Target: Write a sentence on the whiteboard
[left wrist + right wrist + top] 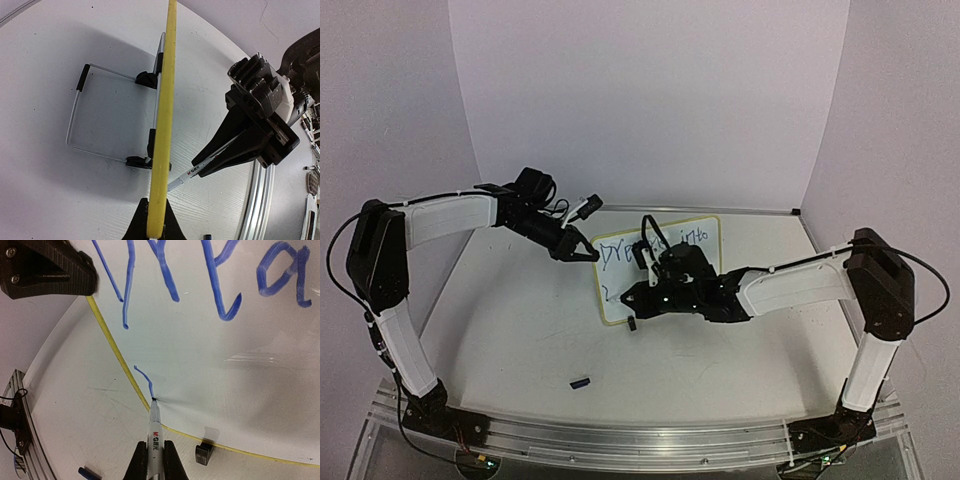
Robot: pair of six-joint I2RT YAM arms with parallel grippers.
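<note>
The whiteboard (695,250) stands tilted on the table, its yellow frame edge-on in the left wrist view (166,100). My left gripper (586,254) is shut on its upper left edge, the fingers (131,227) either side of the frame. My right gripper (636,297) is shut on a white marker (156,432), also in the left wrist view (192,175). The marker tip touches the board's lower left. The sentence (215,280) shows as blue letters "Drea"; "into" (695,237) shows beyond the right arm. A short blue stroke (145,380) ends at the tip.
The marker's blue cap (580,381) lies on the table near the front, also in the right wrist view (90,473). A black clip foot (204,452) holds the board's lower edge. A wire stand (75,115) props the board from behind. Walls enclose the table.
</note>
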